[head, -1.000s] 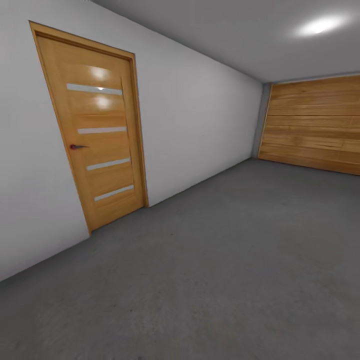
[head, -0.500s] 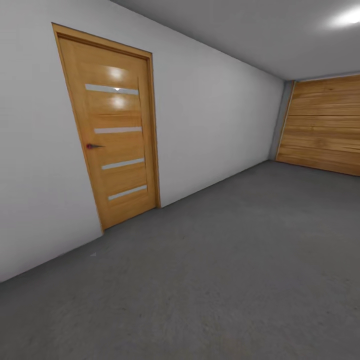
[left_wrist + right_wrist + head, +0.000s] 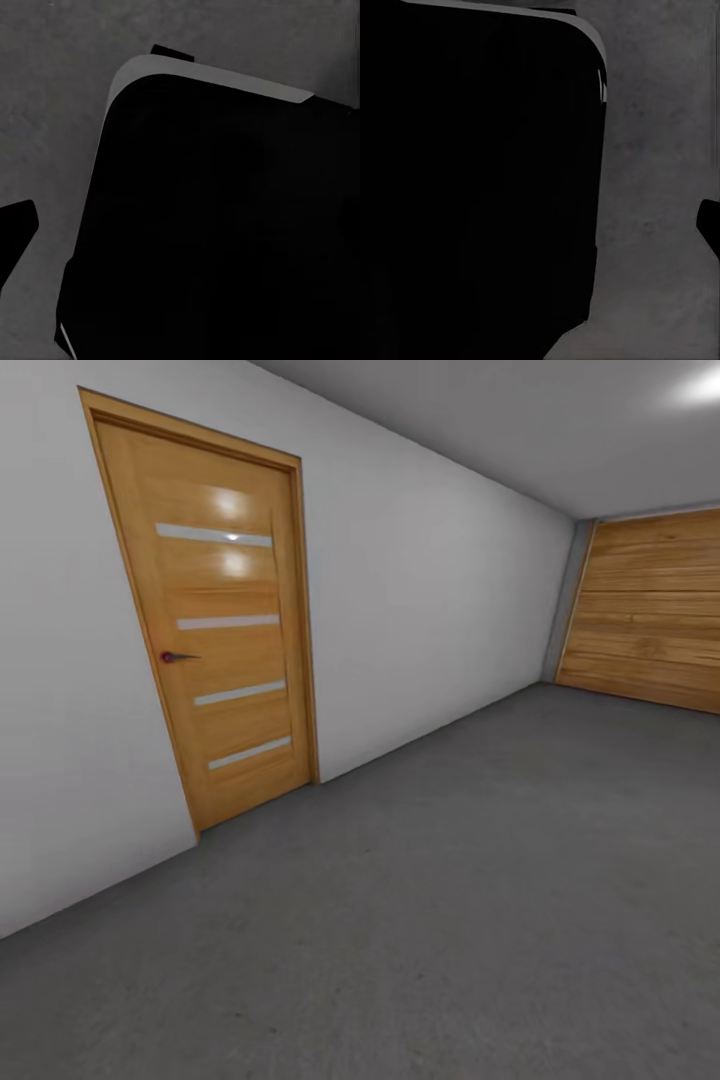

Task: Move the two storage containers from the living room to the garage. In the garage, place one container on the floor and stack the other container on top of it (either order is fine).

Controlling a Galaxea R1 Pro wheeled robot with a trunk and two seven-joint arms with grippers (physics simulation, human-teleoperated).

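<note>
I am in the garage, facing its dark grey concrete floor (image 3: 480, 880) and grey wall (image 3: 420, 610). The two storage containers are out of view. In the left wrist view, one dark fingertip (image 3: 16, 232) of my left gripper pokes in at the frame edge over the floor (image 3: 52, 112). In the right wrist view, a dark fingertip (image 3: 711, 229) of my right gripper sits at the edge over the floor (image 3: 660, 150). Nothing is seen between the fingers, and their spacing cannot be judged.
A wooden door (image 3: 225, 630) with several glass strips and a dark handle (image 3: 175, 657) stands shut in the left wall. A wide wooden panel door (image 3: 650, 610) closes the far right end. My black body (image 3: 225, 225) (image 3: 472, 165) blocks much of both wrist views.
The whole head view has shifted: it swung left, then drew closer to the wall, so the wooden door looks larger. Nothing in the room itself moved.
</note>
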